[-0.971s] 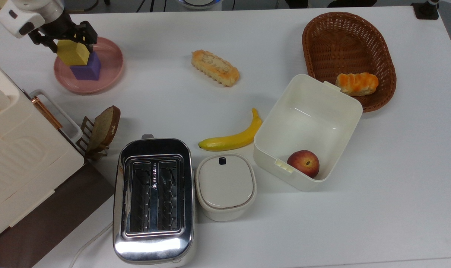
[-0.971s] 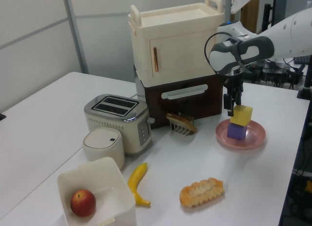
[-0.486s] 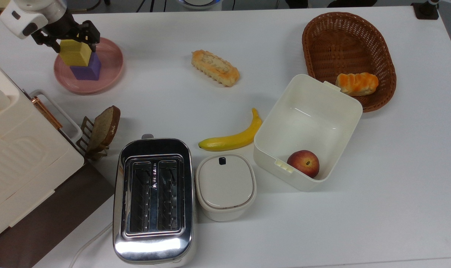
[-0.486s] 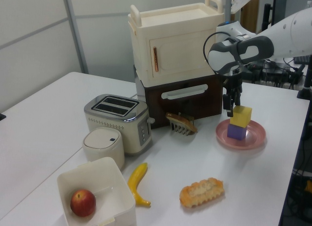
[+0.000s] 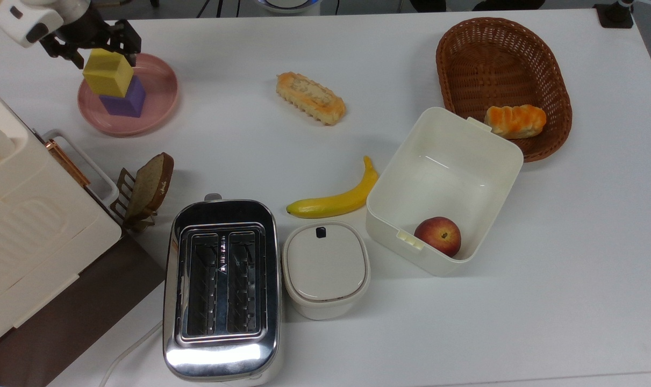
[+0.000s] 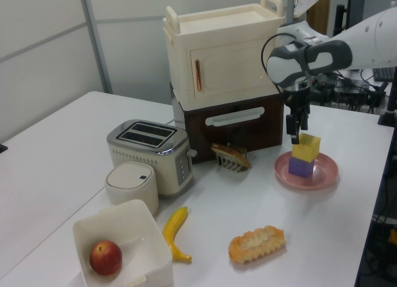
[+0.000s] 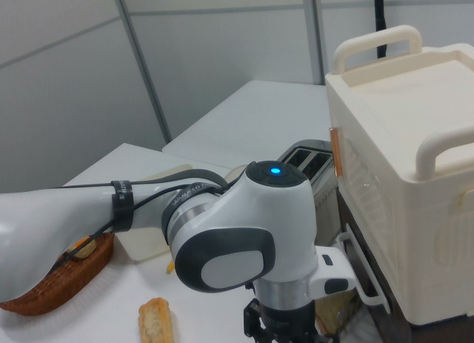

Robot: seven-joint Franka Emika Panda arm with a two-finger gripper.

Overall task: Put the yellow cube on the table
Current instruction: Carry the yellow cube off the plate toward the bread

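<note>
The yellow cube [image 5: 108, 73] rests on the purple cube [image 5: 125, 101], which stands on the round pink plate [image 5: 156, 105] at the top view's far left. My gripper [image 5: 104, 54] is open just above the yellow cube, black fingers apart. In the left view the yellow cube [image 6: 307, 147] sits right above the purple cube [image 6: 301, 168] on the plate [image 6: 324, 173], with my gripper [image 6: 298, 137] at its upper left. The white table [image 5: 239, 156] spreads around the plate.
Beside the plate stand a cream cabinet [image 5: 19, 215] and a toast rack [image 5: 145, 188]. A toaster [image 5: 220, 285], a lidded pot [image 5: 325, 269], a banana [image 5: 336, 199], a bread piece [image 5: 310, 98], an open box [image 5: 449, 156] holding a peach and a basket [image 5: 497, 59] lie to the top view's right.
The gripper has risen slightly and shifted toward the top view's upper left. The purple cube and plate have stayed put.
</note>
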